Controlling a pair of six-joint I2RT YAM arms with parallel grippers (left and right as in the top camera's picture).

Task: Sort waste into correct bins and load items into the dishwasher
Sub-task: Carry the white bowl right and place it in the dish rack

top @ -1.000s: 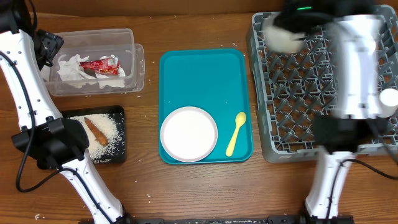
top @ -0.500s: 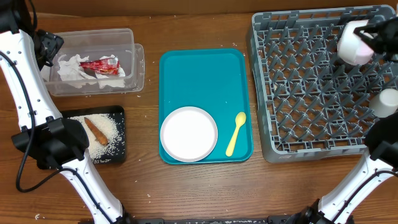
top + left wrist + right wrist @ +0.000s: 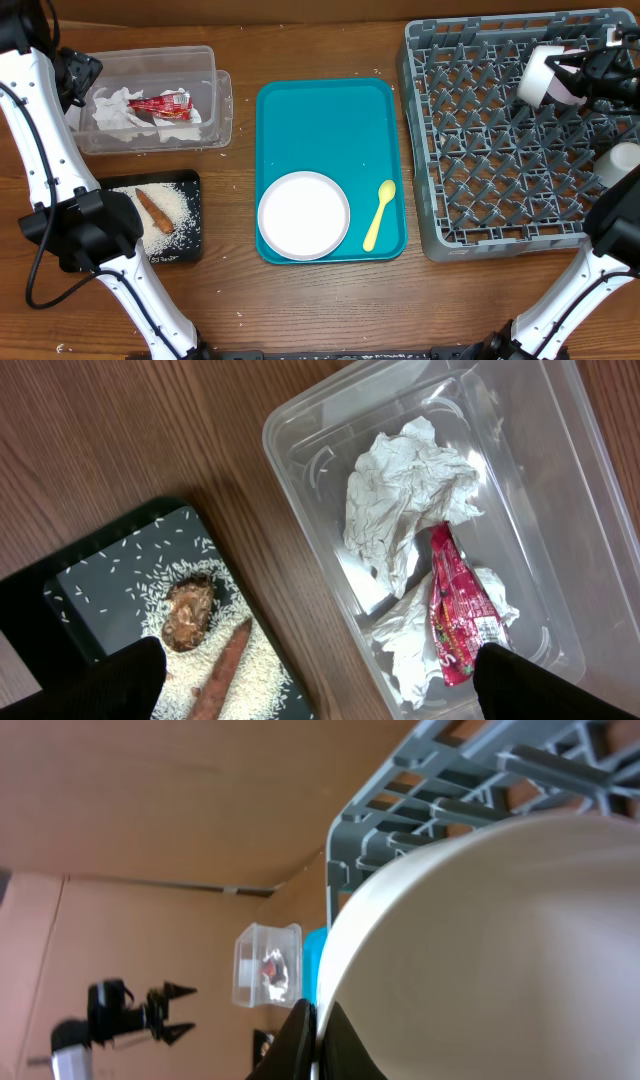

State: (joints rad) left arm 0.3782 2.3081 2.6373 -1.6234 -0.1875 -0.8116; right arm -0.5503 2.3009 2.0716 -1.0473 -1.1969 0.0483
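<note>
My right gripper [image 3: 585,78] is shut on the rim of a pale bowl [image 3: 542,78] and holds it tipped on its side above the upper right of the grey dish rack [image 3: 480,150]. In the right wrist view my gripper [image 3: 320,1040] pinches the bowl's [image 3: 480,950] edge. My left gripper [image 3: 320,700] is open and empty, above the clear tub [image 3: 300,490] with napkins [image 3: 405,490] and a red wrapper [image 3: 455,610], and the black tray [image 3: 90,590] with rice, a brown lump [image 3: 188,615] and a stick [image 3: 225,670].
A teal tray [image 3: 330,110] in the middle holds a round pale plate [image 3: 304,215] and a cream-yellow spoon [image 3: 379,214]. A small white cup [image 3: 624,162] sits at the rack's right edge. The clear tub [image 3: 200,65] and black tray [image 3: 190,245] stand at the left.
My right gripper swung the bowl from the rack's upper left across to its upper right, then a little back left, tipping it sideways. The left arm has not moved.
</note>
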